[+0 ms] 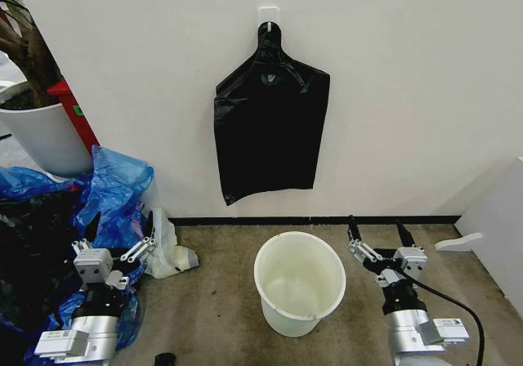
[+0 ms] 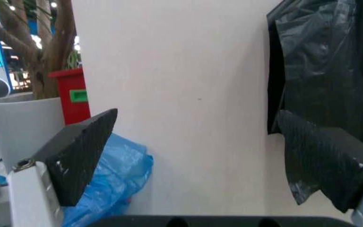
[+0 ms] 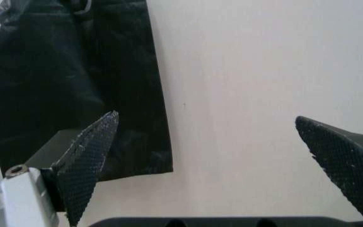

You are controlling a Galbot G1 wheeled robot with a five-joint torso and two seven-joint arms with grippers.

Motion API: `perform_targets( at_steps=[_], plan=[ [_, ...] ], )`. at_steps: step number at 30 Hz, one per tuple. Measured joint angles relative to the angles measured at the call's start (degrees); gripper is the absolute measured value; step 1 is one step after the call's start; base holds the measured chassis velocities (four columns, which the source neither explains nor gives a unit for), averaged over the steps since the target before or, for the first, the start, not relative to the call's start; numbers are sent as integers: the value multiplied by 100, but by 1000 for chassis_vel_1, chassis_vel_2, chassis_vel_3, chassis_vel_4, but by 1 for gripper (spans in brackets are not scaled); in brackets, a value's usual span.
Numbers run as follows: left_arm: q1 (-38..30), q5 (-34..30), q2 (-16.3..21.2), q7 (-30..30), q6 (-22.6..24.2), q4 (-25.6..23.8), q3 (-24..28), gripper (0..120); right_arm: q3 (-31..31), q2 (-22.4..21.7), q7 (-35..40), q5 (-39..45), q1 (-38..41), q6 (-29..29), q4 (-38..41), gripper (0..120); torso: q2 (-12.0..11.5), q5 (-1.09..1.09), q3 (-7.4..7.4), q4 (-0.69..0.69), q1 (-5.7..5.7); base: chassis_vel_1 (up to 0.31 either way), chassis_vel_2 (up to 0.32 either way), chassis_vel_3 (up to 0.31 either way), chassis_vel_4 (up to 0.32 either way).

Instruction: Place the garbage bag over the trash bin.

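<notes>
Both hands, left hand point(image 1: 117, 237) and right hand point(image 1: 380, 234), gape empty beside the trash bin point(image 1: 299, 283); garbage bag point(image 1: 268, 129) hangs on the wall.

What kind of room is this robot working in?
Probably an indoor corner of an office or lab: a plain white wall with a garbage bag on a hook, a trash bin on carpet, a potted tree.

The left gripper point(image 2: 197, 156) is seen with its two dark fingers spread wide before a white wall point(image 2: 188, 94), the black garbage bag point(image 2: 326, 71) hung beside one finger, and blue plastic bags point(image 2: 115, 182), a red object point(image 2: 73, 99) and a white planter pot point(image 2: 24, 125) beyond the other.
</notes>
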Motion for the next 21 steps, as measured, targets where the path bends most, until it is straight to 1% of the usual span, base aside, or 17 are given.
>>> perform_targets(
  at_steps=[6, 11, 21],
  plan=[
    [14, -12, 11, 2, 151, -105, 42, 100, -29, 0, 17, 193, -56, -42, 33, 100, 0, 0, 0, 0, 0, 0, 0, 0, 0],
    [22, -20, 18, 2, 168, -116, 54, 100, -66, 0, 24, 346, -121, -83, 65, 100, 0, 0, 0, 0, 0, 0, 0, 0, 0],
    [-28, -97, 36, 6, 192, -59, 45, 100, -48, 0, -59, 234, -202, 74, 59, 100, 0, 0, 0, 1, 0, 0, 0, 0, 0]
  ],
)
